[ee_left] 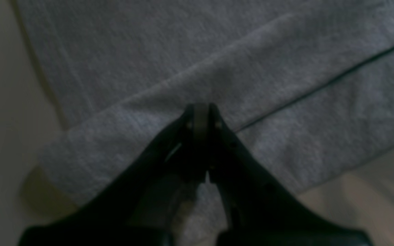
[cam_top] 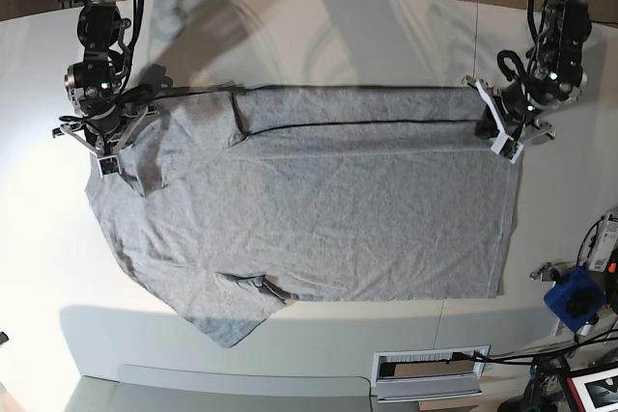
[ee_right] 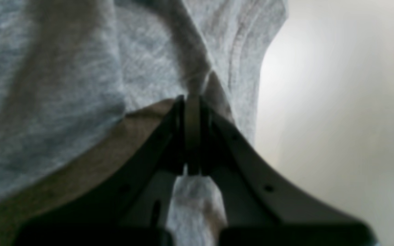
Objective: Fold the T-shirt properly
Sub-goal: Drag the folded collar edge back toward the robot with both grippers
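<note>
Item: T-shirt (cam_top: 319, 209), heather-grey, short-sleeved, sole garment. Location: spread broad and mostly flat across the pale table (cam_top: 319, 36), hem to the right, shoulders and sleeves to the left in the base view. Far edge turned over on itself in a narrow band, a dark line running along the fold. Near-left sleeve lies mostly flat toward the table's near edge.

Left gripper (ee_left: 201, 112): at the far-right corner of the shirt, jaws together and clamped on the folded hem band (cloth runs smooth up to the shut fingertips in the left wrist view).

Right gripper (ee_right: 193, 102): at the far-left shoulder area, jaws together, pinching a gathered ridge of grey fabric; the picture is blurred, so the exact seam held is uncertain.

Sundries: blue object (cam_top: 572, 298) at the right margin, off the shirt; cables along the far side.
</note>
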You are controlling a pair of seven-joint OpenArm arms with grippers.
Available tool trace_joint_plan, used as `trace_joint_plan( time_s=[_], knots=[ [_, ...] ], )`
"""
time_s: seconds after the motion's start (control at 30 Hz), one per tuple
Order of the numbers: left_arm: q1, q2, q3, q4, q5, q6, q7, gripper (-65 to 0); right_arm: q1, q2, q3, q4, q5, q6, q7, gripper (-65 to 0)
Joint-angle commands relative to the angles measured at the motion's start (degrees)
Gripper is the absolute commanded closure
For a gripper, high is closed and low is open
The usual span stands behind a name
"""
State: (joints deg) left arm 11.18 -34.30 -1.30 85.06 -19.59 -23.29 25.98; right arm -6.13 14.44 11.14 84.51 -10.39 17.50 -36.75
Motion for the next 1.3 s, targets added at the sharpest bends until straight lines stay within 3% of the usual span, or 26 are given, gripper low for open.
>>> trace_joint_plan(
  time_s=[0.0, 0.23, 0.37, 0.5, 0.6, 0.67, 0.83, 0.93, 1.27],
  knots=[
    [1.2, -0.8, 0.0, -0.1, 1.0, -0.5, 3.3, 0.0, -1.2, 0.6, 0.2, 0.2, 0.2, 0.6, -2.7, 0.0],
    [4.7, -0.8, -0.8, 1.0, 0.9, -0.5, 3.6, 0.0, -7.8, 0.7, 0.2, 4.5, 0.1, 0.6, -3.3, 0.0],
    [8.7, -0.8, -4.6, 4.8, 0.7, -0.5, 3.7, 0.0, -12.3, 0.7, 0.2, 9.8, 0.1, 0.6, -3.9, 0.0],
    [13.0, -0.7, -10.2, 9.7, -4.5, -0.9, 5.8, 0.0, -16.7, 0.6, 0.2, 15.7, 0.1, 0.6, -5.3, 0.0],
    [15.5, -0.2, -13.5, 11.1, -6.7, -3.8, 6.1, 0.0, -19.5, 0.6, 0.2, 19.0, 0.1, 0.5, -6.2, 0.0],
    [16.7, 0.5, -14.8, 11.1, -7.5, -3.8, 6.6, 0.0, -21.1, 0.6, 0.2, 20.2, 0.1, 0.5, -6.8, 0.0],
    [18.9, 2.1, -15.3, 11.1, -7.5, -3.8, 6.6, 0.0, -24.6, 0.5, 0.2, 20.5, 0.1, 0.5, -7.4, 0.0],
    [19.5, 2.9, -15.3, 11.1, -7.5, -6.4, 6.6, 0.0, -26.3, 0.5, 0.2, 20.5, 0.1, 0.5, -7.6, 0.0],
    [21.3, 3.1, -15.4, 11.1, -7.6, -6.4, 10.0, 0.0, -27.6, 0.5, 0.2, 20.5, 0.1, 0.5, -9.8, 0.0]
  ],
)
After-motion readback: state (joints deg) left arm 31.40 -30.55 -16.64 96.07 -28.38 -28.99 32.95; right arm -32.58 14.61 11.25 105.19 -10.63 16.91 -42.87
